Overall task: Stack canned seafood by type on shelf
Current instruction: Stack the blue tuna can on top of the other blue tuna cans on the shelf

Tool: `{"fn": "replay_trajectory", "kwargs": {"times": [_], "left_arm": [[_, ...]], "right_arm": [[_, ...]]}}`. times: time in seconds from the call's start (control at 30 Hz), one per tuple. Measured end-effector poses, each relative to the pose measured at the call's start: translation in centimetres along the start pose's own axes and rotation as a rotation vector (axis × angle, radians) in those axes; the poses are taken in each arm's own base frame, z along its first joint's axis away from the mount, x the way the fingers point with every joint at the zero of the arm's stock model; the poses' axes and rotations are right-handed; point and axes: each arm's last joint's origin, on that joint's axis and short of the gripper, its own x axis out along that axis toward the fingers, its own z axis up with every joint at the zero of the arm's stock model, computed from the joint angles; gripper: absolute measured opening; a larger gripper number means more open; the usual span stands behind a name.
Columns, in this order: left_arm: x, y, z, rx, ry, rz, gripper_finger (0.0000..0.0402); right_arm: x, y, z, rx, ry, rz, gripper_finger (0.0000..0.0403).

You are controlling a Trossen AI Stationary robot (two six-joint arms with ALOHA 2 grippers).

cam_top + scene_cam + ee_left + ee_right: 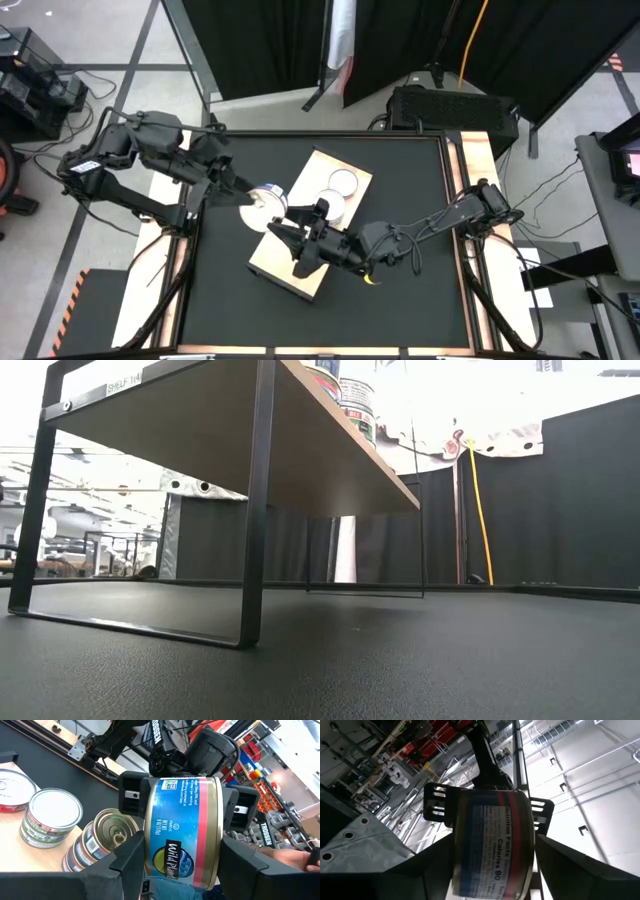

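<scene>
With a few tins (50, 817) already on the shelf (345, 160), a blue-labelled tin (182, 832) sits between both grippers' part-open fingers, the left gripper (182, 865) gripping it, the right gripper (492, 865) around it, not yet stacked.

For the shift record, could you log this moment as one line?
phase: handover above shelf | blue tin: gripped by left gripper | right gripper: fingers flank same tin | gold-topped tin: on shelf

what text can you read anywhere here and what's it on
"Wild Planet", "6 oz (170g)": side label of the blue-and-pink tin held between both grippers.
"Nutrition Facts", "Calories 90": the same tin's other side.
"TROSSEN": dark arm housing behind the tin, and again on the right gripper's body.
"SHELF 14": white sticker on the black shelf frame.
Print on the stacked tins on the shelf: too small to read.
</scene>
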Motion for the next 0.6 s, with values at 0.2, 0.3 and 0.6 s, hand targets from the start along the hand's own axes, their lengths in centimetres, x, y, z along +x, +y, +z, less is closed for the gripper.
{"fn": "replay_trajectory", "kwargs": {"times": [0.2,0.3,0.6], "left_arm": [[-0.03,-0.01,0.01,0.004,-0.004,0.001,0.0202],[-0.03,-0.01,0.03,0.009,-0.008,0.005,0.0202],[-0.03,0.00,0.07,0.030,-0.018,0.013,0.0211]], "right_arm": [[0.01,0.04,0.00,0.013,0.002,0.004,0.0217],[0.04,0.07,-0.05,0.025,0.005,0.007,0.0199],[0.05,0.11,-0.01,0.048,-0.002,0.008,0.0198]]}}
